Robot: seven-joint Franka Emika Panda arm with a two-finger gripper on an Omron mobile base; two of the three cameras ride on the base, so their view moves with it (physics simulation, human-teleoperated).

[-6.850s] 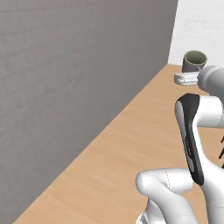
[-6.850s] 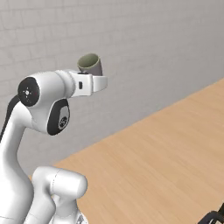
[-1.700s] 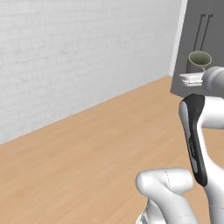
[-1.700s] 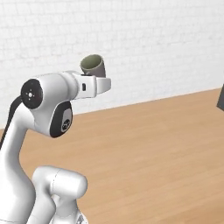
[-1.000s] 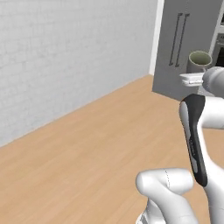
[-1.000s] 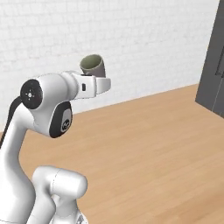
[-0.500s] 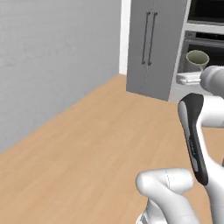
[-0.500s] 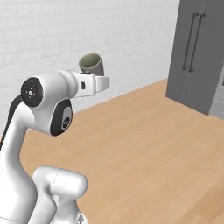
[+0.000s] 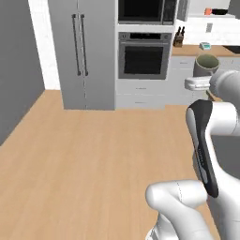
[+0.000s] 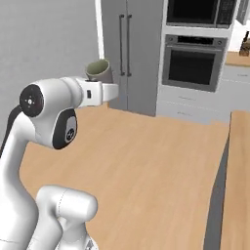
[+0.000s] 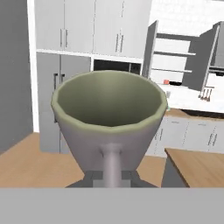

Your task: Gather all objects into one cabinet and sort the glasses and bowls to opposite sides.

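Note:
A grey-green cup (image 11: 109, 118), one of the glasses, is held upright by its side handle in my shut gripper (image 11: 113, 177). The cup (image 9: 206, 65) rides above the white hand at the right of the left base view, and the cup (image 10: 99, 71) sits over my gripper (image 10: 105, 91) in the right base view. Far ahead in the hand view the cabinet (image 11: 171, 56) hangs with both grey doors swung open, showing its white inner shelves. A small orange-red item (image 11: 166, 82) sits low in it; what it is I cannot tell.
A tall grey unit with two bar handles (image 9: 82, 51) stands ahead, with a wall oven (image 9: 144, 56) and a microwave (image 9: 146, 10) beside it. A knife block (image 9: 178, 40) sits on the far counter. A wooden counter edge (image 10: 239, 161) runs along the right. Wood floor lies between.
The whole picture has swung: the grey wall has given way to the tall unit and ovens, so the camera has turned. The cup stays held the same way.

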